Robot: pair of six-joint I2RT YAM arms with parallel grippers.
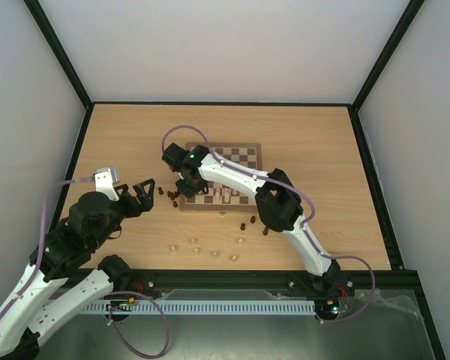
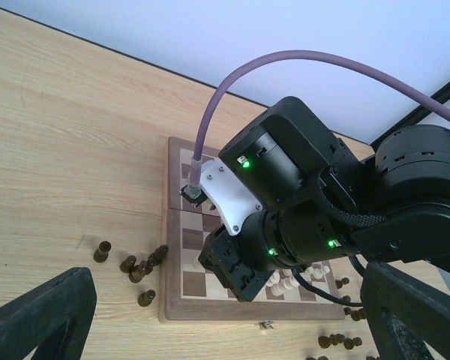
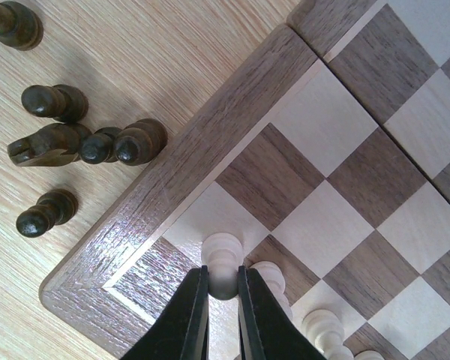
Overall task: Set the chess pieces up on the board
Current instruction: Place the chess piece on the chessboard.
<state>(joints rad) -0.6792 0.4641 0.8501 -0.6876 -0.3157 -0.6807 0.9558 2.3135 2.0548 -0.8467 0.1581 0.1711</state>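
Two black right fingers (image 3: 189, 319) are clamped on a cream pawn (image 3: 222, 259) at a corner of the board (image 3: 135, 225), just inside its plain brown border; whether the pawn's base touches the square I cannot tell. More cream pieces (image 3: 322, 326) stand in a row just beside it along the same edge. Several dark pieces (image 3: 97, 142), all upright, cluster on the counter (image 3: 135, 67) just off that border. The left fingers (image 2: 41, 315) are spread wide with nothing between them, over the counter left of the board. Several loose cream pieces (image 1: 214, 251) are scattered on the counter nearer the arm bases.
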